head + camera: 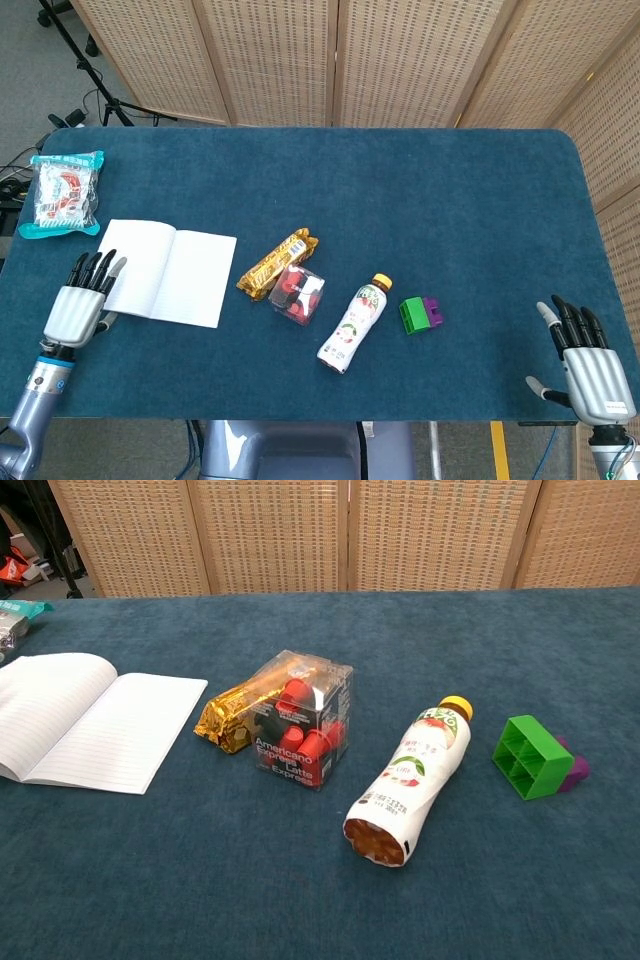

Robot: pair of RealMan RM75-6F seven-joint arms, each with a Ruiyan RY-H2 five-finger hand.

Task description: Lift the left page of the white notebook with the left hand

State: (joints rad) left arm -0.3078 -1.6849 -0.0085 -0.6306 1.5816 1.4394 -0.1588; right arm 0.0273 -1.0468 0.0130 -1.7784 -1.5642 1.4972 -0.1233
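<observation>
The white notebook (170, 273) lies open and flat on the blue table, lined pages up; the chest view shows the notebook (95, 725) at the left edge. My left hand (78, 302) sits at the outer edge of the left page with its fingers spread, fingertips (103, 263) at or on the page's left margin. Contact is too fine to tell. It holds nothing. My right hand (588, 365) rests open near the table's front right corner, far from the notebook. Neither hand shows in the chest view.
A snack bag (66, 193) lies at the far left. Right of the notebook are a gold wrapped bar (277, 264), a clear box of red capsules (297, 293), a lying bottle (353, 323) and green and purple blocks (420, 313). Wicker screens stand behind the table.
</observation>
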